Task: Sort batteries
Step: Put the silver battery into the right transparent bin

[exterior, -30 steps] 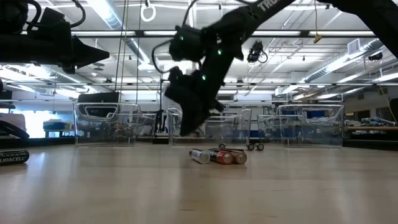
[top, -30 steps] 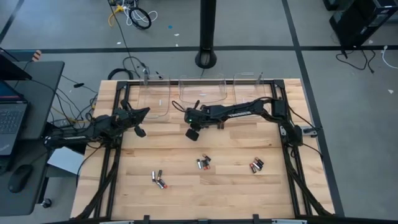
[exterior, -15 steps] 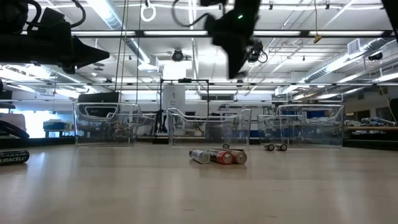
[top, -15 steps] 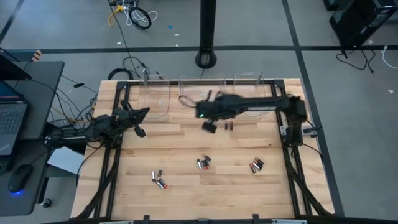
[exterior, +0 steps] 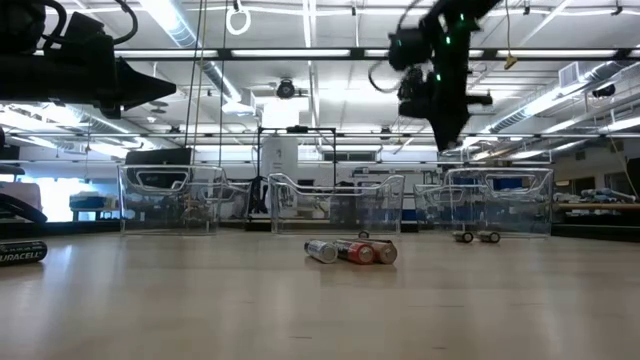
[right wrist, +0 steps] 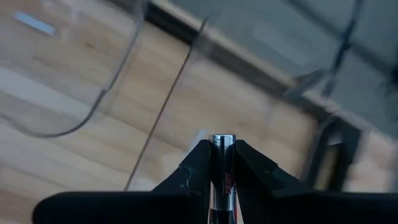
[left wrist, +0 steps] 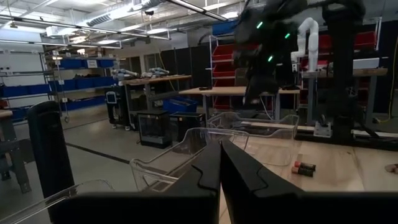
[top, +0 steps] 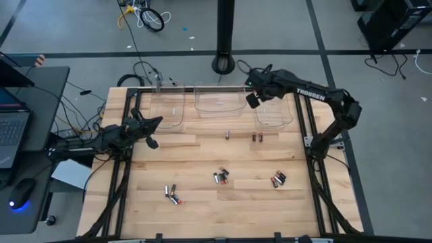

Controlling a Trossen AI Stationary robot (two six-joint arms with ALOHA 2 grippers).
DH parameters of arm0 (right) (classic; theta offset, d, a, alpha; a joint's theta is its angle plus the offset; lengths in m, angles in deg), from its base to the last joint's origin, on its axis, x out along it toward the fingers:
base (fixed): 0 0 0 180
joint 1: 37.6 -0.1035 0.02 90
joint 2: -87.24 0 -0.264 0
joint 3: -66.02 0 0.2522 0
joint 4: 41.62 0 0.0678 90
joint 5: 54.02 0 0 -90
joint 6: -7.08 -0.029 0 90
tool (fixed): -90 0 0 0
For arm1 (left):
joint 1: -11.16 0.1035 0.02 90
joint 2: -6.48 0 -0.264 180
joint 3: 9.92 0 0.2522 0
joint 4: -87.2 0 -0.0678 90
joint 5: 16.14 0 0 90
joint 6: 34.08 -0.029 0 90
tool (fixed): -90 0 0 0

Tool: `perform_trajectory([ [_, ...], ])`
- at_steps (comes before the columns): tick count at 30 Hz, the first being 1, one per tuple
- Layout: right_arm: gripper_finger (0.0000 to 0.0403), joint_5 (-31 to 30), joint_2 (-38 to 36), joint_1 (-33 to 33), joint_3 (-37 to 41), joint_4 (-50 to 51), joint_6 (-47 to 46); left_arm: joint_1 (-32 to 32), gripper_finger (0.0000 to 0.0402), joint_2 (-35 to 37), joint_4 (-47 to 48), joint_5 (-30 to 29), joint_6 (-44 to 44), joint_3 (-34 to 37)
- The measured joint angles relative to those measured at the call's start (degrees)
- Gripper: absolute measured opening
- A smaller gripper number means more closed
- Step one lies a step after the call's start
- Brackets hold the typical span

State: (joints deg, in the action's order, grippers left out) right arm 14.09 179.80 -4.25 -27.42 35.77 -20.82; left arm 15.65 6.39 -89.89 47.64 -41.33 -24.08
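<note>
Right gripper point(right wrist: 222, 163) pinches 1 battery point(right wrist: 222, 155) (silver-capped); left gripper point(left wrist: 220, 163) closed, empty.

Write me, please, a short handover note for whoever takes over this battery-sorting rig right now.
Right claw: shut on a battery, raised at the back of the table, between the middle bin and the right bin.
Left claw: shut, empty, waiting near the left edge beside the left bin.
Loose batteries: three just in front of the bins and; clusters at front left, centre and right.
Done: no batteries can be made out in the bins.
Left: drop the held battery, then sort all the loose ones.
</note>
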Motion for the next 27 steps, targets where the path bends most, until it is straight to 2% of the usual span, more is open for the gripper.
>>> perform_trajectory([
  [3,0.0058,5.53,0.02,4.60,5.69,-5.92,1.53,0.00,0.0017,0.01,0.02,0.02,0.02,0.02],
  [5,0.0058,7.01,0.02,6.88,8.76,-9.22,1.70,0.01,0.0017,0.00,0.02,0.07,0.02,0.01],
  [14,0.0058,10.22,0.02,10.94,17.71,-18.13,-1.05,0.01,0.0017,0.01,0.02,0.09,0.00,0.00],
  [27,0.0058,13.24,0.02,15.00,24.15,-26.66,-2.73,0.00,0.0017,0.02,0.02,0.09,0.00,0.02],
])
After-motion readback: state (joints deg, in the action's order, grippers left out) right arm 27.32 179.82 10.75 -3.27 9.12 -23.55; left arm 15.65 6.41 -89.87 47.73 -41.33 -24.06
